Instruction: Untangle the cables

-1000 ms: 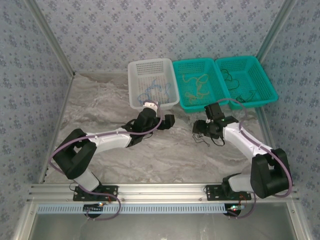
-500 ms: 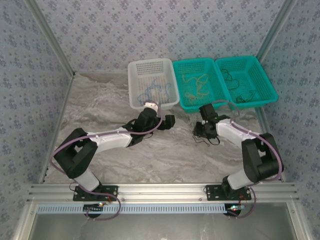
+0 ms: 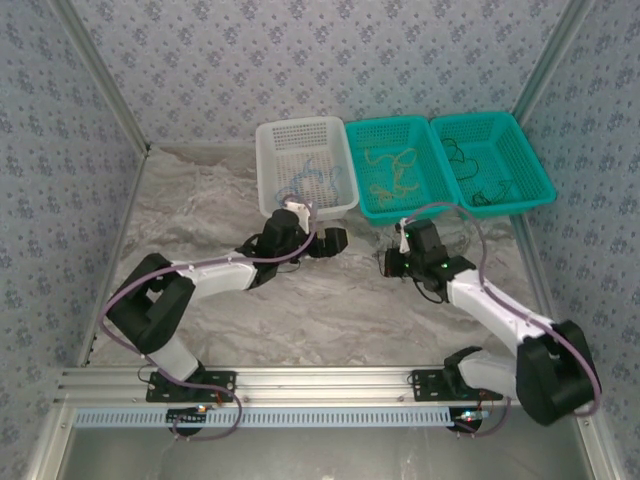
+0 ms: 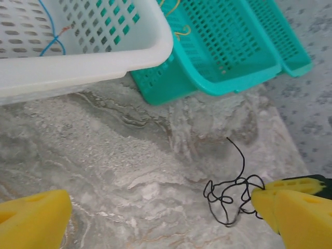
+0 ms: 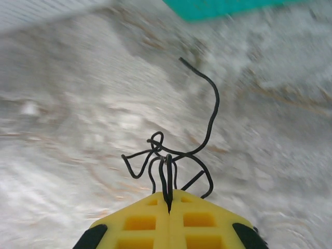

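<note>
A tangled black cable point(image 5: 210, 111) is pinched at one loop between the yellow fingers of my right gripper point(image 5: 168, 199), which is shut on it just above the marbled table. Its free end curls up and away. In the top view my right gripper point(image 3: 392, 264) sits mid-table, in front of the middle basket. The left wrist view has the same black cable point(image 4: 228, 193) at lower right, its right side against a yellow finger. My left gripper point(image 4: 166, 210) is wide open with nothing in it, and in the top view the left gripper point(image 3: 328, 240) is just in front of the white basket.
Three baskets line the back. A white basket point(image 3: 300, 124) holds blue cables point(image 3: 305, 182). A middle teal basket point(image 3: 385, 122) holds yellow-tan cables point(image 3: 392, 168). A right teal basket point(image 3: 480, 116) holds black cables point(image 3: 478, 190). Patterned walls enclose the table.
My right gripper has shut on the black cable and shifted slightly left while its arm swung round. The left gripper barely moved and stayed open.
</note>
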